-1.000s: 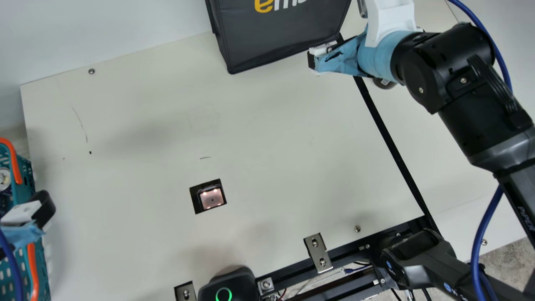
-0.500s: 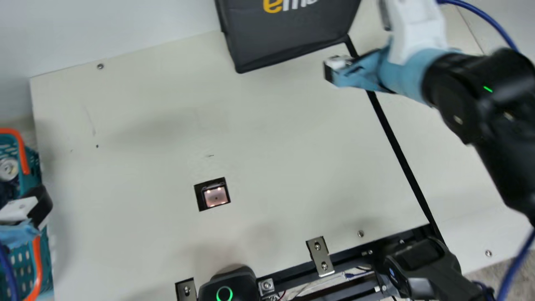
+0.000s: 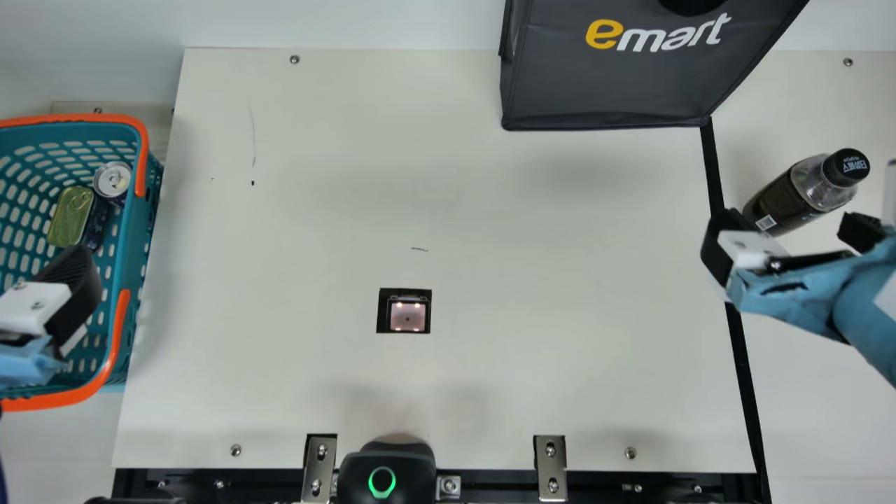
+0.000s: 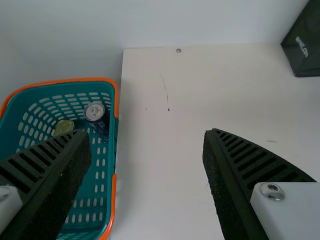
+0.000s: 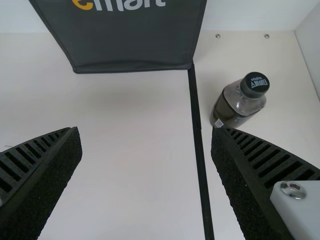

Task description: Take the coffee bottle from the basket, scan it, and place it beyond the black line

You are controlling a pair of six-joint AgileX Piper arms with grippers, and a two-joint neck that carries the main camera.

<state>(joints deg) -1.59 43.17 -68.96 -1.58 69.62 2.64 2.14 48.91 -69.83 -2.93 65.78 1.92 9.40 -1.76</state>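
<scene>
Left tool [image 3: 43,305] and right tool [image 3: 791,239] are both held with fingers spread apart, the left over the basket [image 3: 145,231]. The coffee bottle [image 3: 787,199] is seen upright beyond the black line [image 3: 743,371], near the right tool.

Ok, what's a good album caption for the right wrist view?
Coffee bottle beyond the black line, with the right gripper open nearby.

Left of our table [image 3: 490,378] we have the basket [image 3: 138,217], a tin [image 3: 70,215] and a can [image 3: 112,179] in it; the scanner [image 3: 408,316] sits in the table, before the bag [image 3: 602,87] (back right, just beside the line [image 3: 743,371]), and right of that line we see the bottle [image 3: 798,192]
</scene>
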